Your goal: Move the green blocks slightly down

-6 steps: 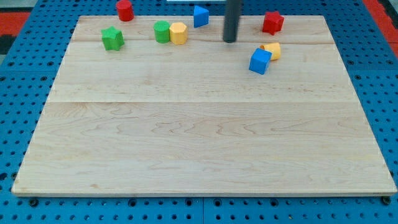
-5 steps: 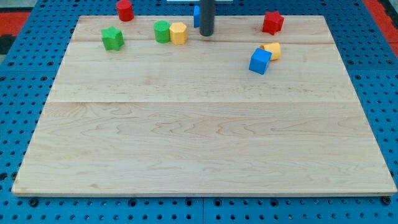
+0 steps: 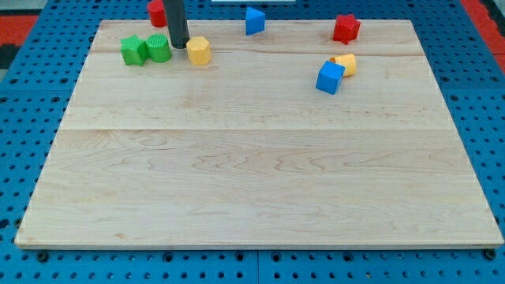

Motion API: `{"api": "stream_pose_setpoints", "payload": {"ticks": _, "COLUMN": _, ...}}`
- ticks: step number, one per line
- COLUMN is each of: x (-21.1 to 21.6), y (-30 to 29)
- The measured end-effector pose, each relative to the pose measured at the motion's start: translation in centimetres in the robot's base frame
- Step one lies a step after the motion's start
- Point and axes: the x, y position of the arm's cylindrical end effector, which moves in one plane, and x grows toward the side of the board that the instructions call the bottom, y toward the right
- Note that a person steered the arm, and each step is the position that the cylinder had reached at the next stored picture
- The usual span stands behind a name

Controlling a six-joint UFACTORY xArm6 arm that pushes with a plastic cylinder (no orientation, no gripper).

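Two green blocks sit side by side near the view's top left: a green star-shaped block and a green round block, touching each other. My tip is just right of the green round block, between it and a yellow hexagonal block. The rod hides part of a red block behind it.
A blue block and a red star-shaped block lie along the view's top edge. A blue cube touches a yellow block at the upper right. The wooden board lies on a blue pegboard.
My tip swept left along the top of the board. The green round block and the yellow hexagonal block moved left; the round one now touches the green star block, which also shifted left.
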Motion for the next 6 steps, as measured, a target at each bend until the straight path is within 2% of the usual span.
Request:
{"api": "stream_pose_setpoints", "payload": {"ticks": 2, "x": -0.4, "y": -2.2}}
{"api": "stream_pose_setpoints", "payload": {"ticks": 3, "x": 3.4, "y": -3.5}}
{"api": "stream_pose_setpoints", "payload": {"ticks": 4, "x": 1.6, "y": 0.1}}
{"api": "stream_pose_setpoints", "payload": {"ticks": 5, "x": 0.5, "y": -4.9}}
{"api": "stream_pose_setpoints", "payload": {"ticks": 6, "x": -0.9, "y": -6.5}}
